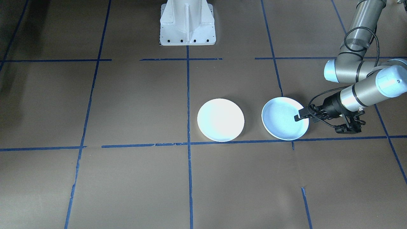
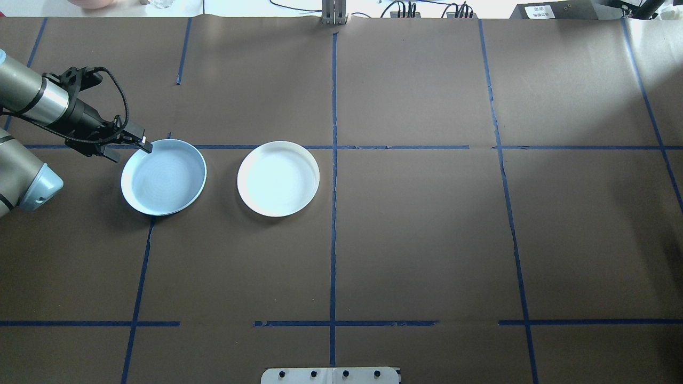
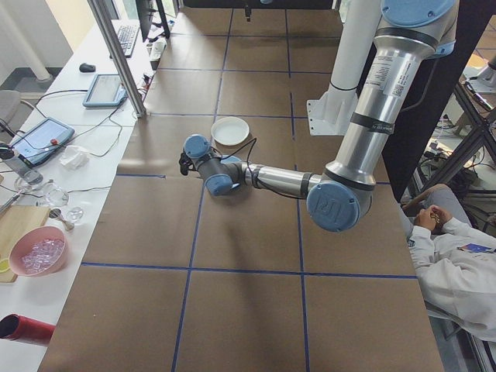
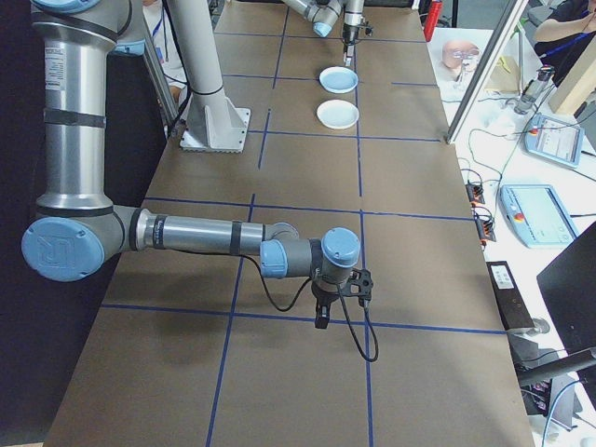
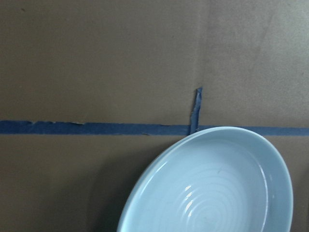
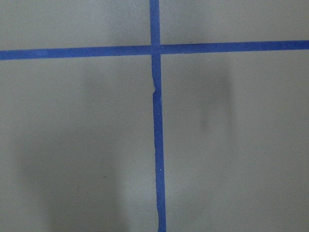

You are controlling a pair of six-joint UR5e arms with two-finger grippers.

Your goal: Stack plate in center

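Currently the left gripper [image 2: 140,145] is at the rim of the light-blue plate [image 2: 163,177], lying beside the white plate [image 2: 278,178] on the brown table [image 2: 427,240]; right gripper [image 4: 340,303] state undeterminable.

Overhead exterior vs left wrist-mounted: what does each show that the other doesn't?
Only overhead exterior: the white plate beside the blue one, the left gripper with its jaws at the blue plate's rim, and the left arm. Only the left wrist view: concentric rings inside the blue plate, close up. Both: the blue plate, the blue tape line behind it and the brown table.
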